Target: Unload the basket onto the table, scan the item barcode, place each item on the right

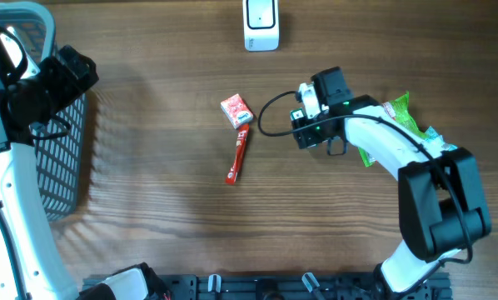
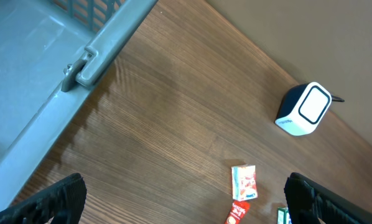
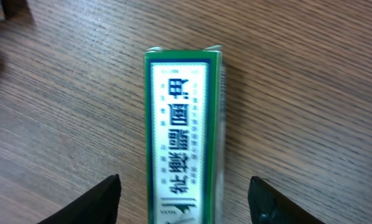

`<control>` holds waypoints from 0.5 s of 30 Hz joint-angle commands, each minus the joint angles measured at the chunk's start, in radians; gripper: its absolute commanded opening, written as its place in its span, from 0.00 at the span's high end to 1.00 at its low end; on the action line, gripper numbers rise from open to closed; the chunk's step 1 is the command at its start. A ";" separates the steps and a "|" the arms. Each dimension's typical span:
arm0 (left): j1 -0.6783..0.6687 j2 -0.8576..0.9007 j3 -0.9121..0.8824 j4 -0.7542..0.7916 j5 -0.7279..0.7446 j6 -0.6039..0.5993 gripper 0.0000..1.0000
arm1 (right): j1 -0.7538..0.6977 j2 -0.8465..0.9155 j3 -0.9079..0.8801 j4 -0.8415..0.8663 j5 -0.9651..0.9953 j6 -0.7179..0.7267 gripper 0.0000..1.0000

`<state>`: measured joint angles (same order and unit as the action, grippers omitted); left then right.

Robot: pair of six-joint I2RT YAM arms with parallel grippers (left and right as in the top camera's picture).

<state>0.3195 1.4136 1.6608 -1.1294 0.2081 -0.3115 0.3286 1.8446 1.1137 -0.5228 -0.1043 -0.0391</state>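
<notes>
A long green-and-white box (image 3: 185,137) with printed characters lies flat on the wooden table. My right gripper (image 3: 186,202) straddles its near end, open, with a gap of bare wood between the box and each fingertip (image 3: 105,199). In the overhead view the right gripper (image 1: 301,123) is at centre right and hides most of the box. The white barcode scanner (image 1: 261,25) stands at the table's far edge, and it also shows in the left wrist view (image 2: 304,109). My left gripper (image 2: 186,205) hangs open and empty above the table beside the basket.
A grey mesh basket (image 1: 66,158) stands at the left edge. A small red-and-white packet (image 1: 236,110) and a red stick sachet (image 1: 239,157) lie mid-table. Green packets (image 1: 403,112) lie behind the right arm. The right arm's black cable loops near the gripper.
</notes>
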 commanded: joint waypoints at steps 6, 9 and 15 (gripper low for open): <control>-0.003 -0.001 0.008 0.002 0.012 0.016 0.00 | 0.019 0.079 -0.010 0.034 0.085 -0.009 0.00; -0.003 -0.001 0.008 0.002 0.012 0.016 0.00 | 0.020 0.095 -0.010 0.034 0.058 0.001 0.01; -0.003 -0.001 0.008 0.002 0.012 0.016 0.00 | 0.018 0.096 -0.010 0.029 0.026 -0.009 0.49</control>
<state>0.3195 1.4136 1.6608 -1.1294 0.2081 -0.3115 0.3458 1.8980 1.1141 -0.4843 -0.0448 -0.0540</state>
